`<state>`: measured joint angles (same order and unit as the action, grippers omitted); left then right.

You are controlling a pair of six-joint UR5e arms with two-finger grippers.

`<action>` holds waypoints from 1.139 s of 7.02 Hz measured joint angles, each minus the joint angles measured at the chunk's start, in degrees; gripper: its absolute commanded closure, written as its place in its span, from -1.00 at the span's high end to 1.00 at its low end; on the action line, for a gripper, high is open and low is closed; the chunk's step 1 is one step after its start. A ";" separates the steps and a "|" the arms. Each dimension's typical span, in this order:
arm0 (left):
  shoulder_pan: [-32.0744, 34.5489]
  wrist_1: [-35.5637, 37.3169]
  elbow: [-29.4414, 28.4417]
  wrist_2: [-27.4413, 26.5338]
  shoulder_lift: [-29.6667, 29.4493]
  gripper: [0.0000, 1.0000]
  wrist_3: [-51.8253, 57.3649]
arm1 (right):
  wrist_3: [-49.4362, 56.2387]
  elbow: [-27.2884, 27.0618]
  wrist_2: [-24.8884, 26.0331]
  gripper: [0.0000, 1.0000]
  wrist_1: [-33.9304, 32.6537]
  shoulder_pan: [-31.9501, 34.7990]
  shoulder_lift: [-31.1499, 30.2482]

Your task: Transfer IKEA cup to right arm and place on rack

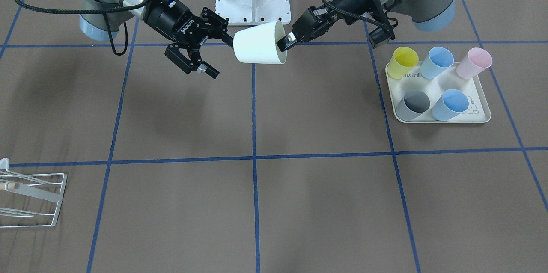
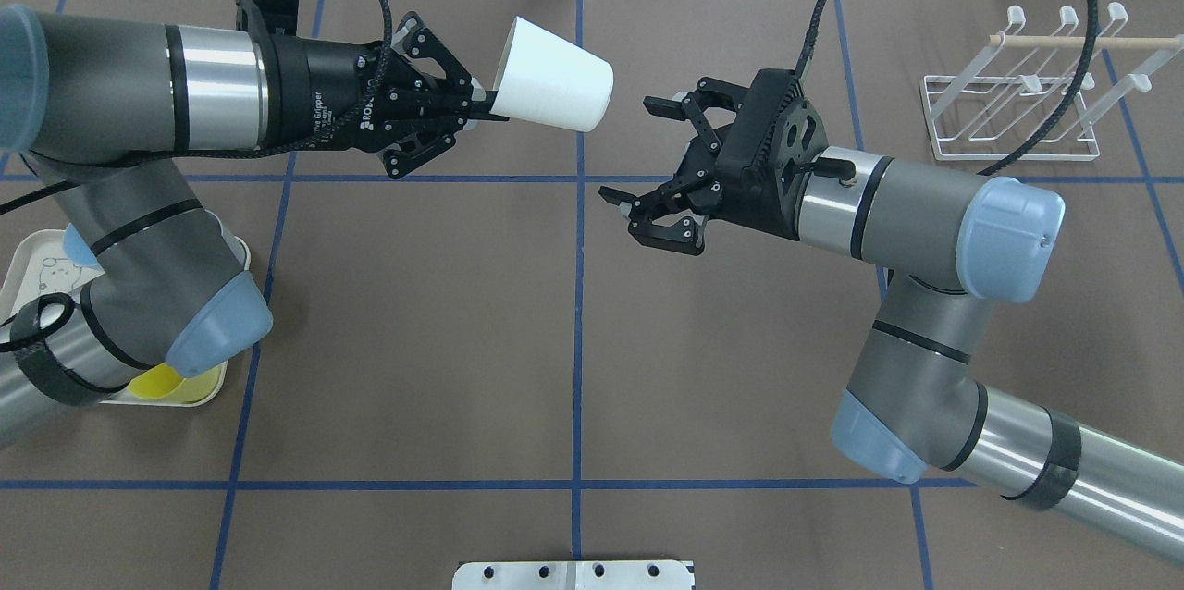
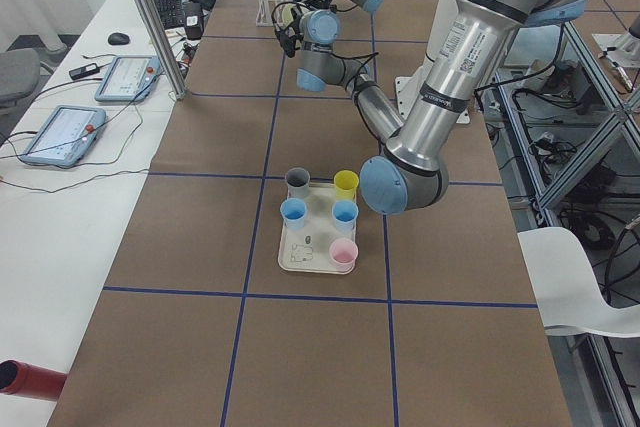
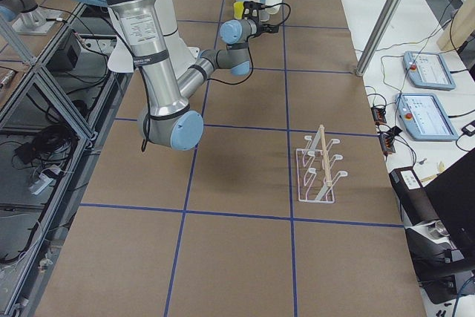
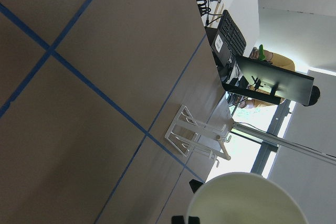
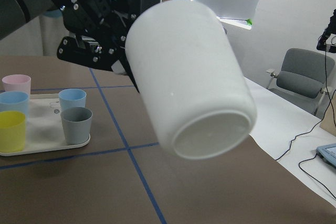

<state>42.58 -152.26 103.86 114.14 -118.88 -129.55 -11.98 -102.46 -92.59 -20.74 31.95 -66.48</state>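
The left end effector (image 2: 483,109) pinches the white IKEA cup (image 2: 555,89) by its rim, aloft over the counter's middle. The right end effector (image 2: 638,151) gapes wide, just short of it. The rack (image 2: 1054,40) stands by a corner.

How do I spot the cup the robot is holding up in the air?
Look up above the brown table. There the left gripper pinches the rim of a white cup, tipped sideways in the air. It is the only white one; the coloured cups stand on the tray.
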 measured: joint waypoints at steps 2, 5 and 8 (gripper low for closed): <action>-2.34 0.03 -0.06 -1.83 -0.16 -1.00 0.30 | 0.16 -0.08 0.03 0.97 0.00 -0.64 0.65; -3.60 -0.02 -0.01 -2.64 -0.05 -1.00 0.51 | 0.28 -0.18 0.04 0.97 0.00 -0.77 0.69; -4.62 -0.07 0.08 -2.81 0.38 -1.00 0.60 | 0.29 -0.25 -0.02 0.97 0.06 -0.76 0.68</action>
<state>37.96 -152.33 103.94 111.33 -118.50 -128.95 -11.69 -102.71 -92.61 -20.68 31.19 -65.80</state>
